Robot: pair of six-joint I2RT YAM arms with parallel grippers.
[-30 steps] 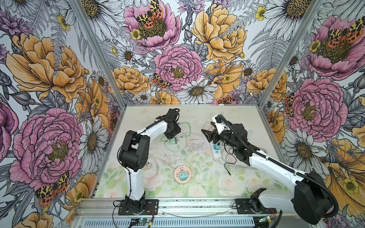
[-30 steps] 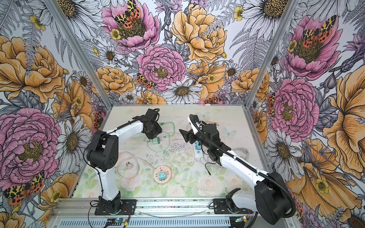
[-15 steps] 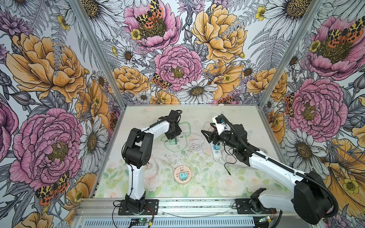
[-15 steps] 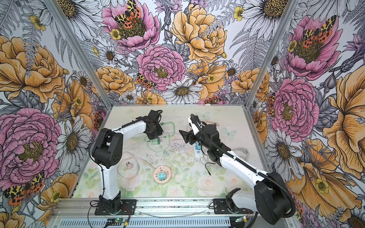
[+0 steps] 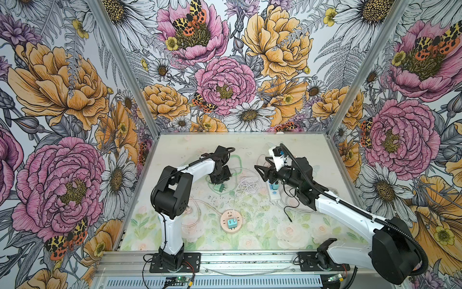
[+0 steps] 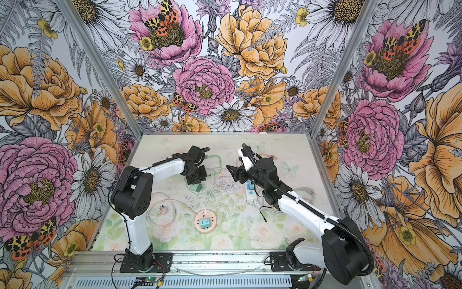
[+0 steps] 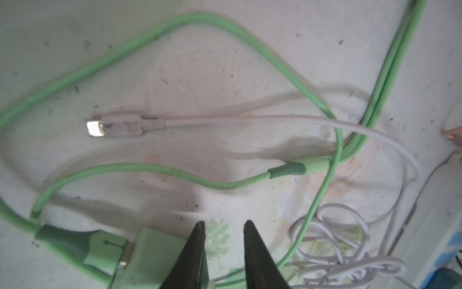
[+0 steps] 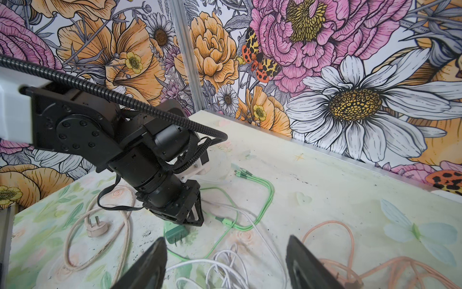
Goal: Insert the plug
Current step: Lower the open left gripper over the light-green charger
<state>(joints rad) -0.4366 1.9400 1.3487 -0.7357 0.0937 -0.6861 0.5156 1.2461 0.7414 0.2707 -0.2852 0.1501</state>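
Note:
The green plug lies on the table with its two prongs free, a green cable running from it. My left gripper points down right over it. In the left wrist view the jaws stand narrowly open with only table between them, and the plug sits outside one finger, touching or just beside it. The white power strip lies to the right, a blue plug in it. My right gripper hovers above the strip's far end, wide open and empty.
A round pink socket with a teal adapter sits near the front middle. A coiled white cable lies between plug and strip. A beige cord with a pink plug lies at the left, orange cable at the right.
My left arm's elbow has hardly moved, but its gripper has come a little toward the front, and the green plug has shifted the same way. The right arm has hardly moved.

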